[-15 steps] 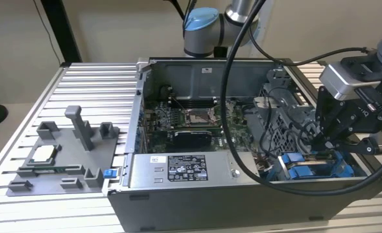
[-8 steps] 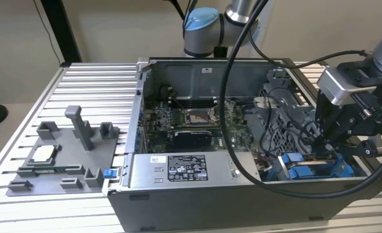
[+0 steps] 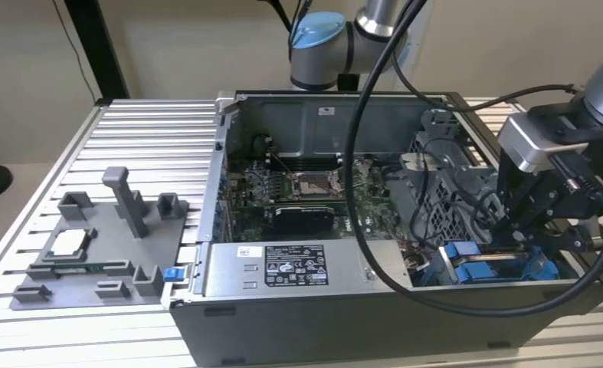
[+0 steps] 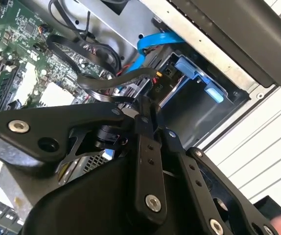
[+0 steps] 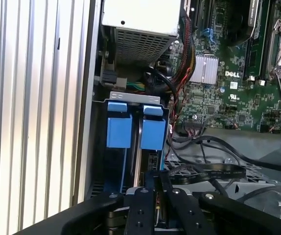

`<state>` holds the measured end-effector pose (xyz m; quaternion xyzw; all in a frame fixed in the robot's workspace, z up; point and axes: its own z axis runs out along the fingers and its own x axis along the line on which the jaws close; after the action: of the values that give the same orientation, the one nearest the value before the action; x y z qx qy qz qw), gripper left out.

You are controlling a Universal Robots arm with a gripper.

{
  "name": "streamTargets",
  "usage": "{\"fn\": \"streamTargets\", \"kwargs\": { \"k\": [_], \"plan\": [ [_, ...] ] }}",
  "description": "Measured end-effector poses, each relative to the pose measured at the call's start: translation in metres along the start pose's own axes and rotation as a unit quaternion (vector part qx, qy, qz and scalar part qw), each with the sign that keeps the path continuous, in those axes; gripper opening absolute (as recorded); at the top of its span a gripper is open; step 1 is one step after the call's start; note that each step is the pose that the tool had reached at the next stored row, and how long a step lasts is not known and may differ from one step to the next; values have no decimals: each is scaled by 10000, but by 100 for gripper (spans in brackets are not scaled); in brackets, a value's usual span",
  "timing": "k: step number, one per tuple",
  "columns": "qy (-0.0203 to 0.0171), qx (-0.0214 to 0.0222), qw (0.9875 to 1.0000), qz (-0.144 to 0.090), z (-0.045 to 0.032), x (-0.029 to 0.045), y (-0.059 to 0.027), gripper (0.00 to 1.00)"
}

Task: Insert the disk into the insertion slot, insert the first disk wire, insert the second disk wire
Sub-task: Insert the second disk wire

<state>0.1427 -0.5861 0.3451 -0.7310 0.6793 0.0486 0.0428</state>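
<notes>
1. Here, in the exterior view, I see the open computer case [image 3: 383, 307] lying on the slatted metal bench [image 3: 138, 146], with the arm reaching down into its corner at the exterior view's right.
2. The pincer [image 3: 534, 230] hangs over the insertion slot [image 3: 485, 264], whose bright blue tabs show just below it; in the first wrist view the pincer [image 5: 156, 198] points into the same bay [image 5: 133, 129].
3. In the first wrist view the fingers [image 5: 164, 188] lie close together, narrow, pinching a thin black part at the bay's mouth; I cannot tell for certain what that part is.
4. Two blue tabs sit side by side in the bay; the disk itself I cannot make out with certainty behind them.
5. In the second wrist view a light blue flat cable [image 4: 152, 44] curves beside the bay, and black wires [image 4: 96, 78] loop across the green motherboard [image 4: 28, 63].
6. The labelled grey power-supply box [image 3: 291, 268] lies beside the bay, toward the exterior view's left.
7. A grey parts fixture [image 3: 96, 253] rests on the bench, right beside the case.
</notes>
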Motion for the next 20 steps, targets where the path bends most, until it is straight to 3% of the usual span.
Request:
{"fn": "streamTargets", "kwargs": {
  "k": [7, 20],
  "plan": [
    [2, 26, 10000, 1, 20, 3, 1, 0],
    [3, 34, 10000, 4, 51, 0, 3, 0]
  ]
}}
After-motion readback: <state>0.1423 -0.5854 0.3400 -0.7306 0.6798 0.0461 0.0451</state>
